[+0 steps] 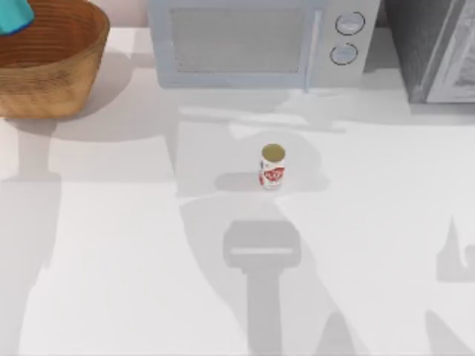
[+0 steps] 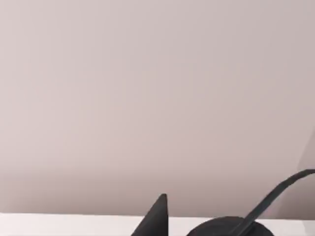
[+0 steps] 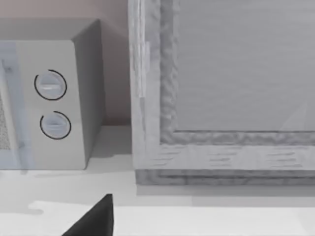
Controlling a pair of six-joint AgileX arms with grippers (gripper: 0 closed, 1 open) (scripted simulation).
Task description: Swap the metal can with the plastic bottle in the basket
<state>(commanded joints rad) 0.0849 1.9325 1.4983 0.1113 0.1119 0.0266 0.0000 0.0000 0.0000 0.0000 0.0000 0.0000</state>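
Note:
The metal can (image 1: pixel 272 166), white with red markings and a dull gold top, stands upright near the middle of the table. The wicker basket (image 1: pixel 70 70) sits at the far left corner. The cyan plastic bottle (image 1: pixel 13 18) stands inside it, cut off by the picture's edge. A dark tip of my left gripper (image 2: pixel 156 216) juts up before a bare wall, beside a dark rounded shape with a thin bar (image 2: pixel 266 201). A dark tip of my right gripper (image 3: pixel 93 219) faces the back appliances, away from the can.
A pale microwave (image 1: pixel 256 41) with two dials (image 3: pixel 51 103) stands along the back edge. A large grey appliance (image 1: pixel 434 48) fills the far right corner. Arm shadows lie across the open white tabletop (image 1: pixel 133 259) in front of the can.

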